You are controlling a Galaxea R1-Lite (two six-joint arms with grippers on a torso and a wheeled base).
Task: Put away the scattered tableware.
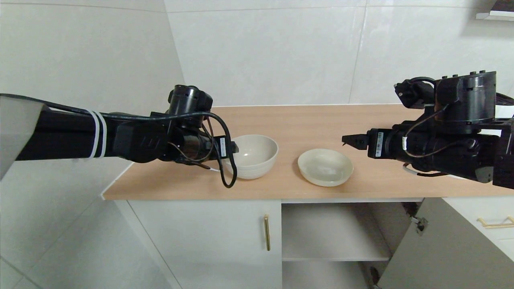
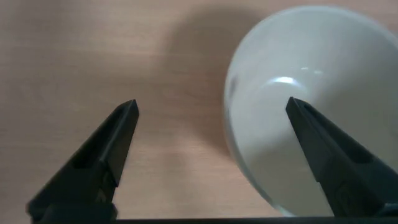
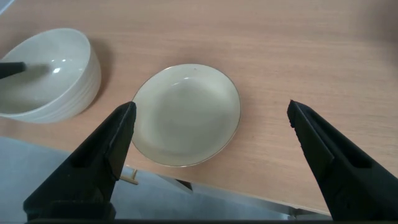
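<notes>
Gaping cupboard (image 1: 192, 241): under the counter (image 1: 321, 120), door (image 1: 441, 249) open, one shelf (image 1: 333, 251) inside.
Counter: wooden, carries bowl (image 1: 253, 154) and dish (image 1: 325, 166).
Bowl: deep, white; one finger of left gripper (image 2: 212, 102) over its hollow.
Dish: shallow, just beside bowl, near front edge.
Left gripper: spread, straddling bowl's rim.
Right gripper (image 3: 211, 106): spread, hovering near dish.

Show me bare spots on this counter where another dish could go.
Widest free patch: the counter strip between the dishes and the tiled wall. Counter left of the bowl is bare, but the left gripper straddles that rim. The gap between bowl and shallow dish is tight, with the right gripper beside the dish. The open cabinet shelf is bare.
</notes>
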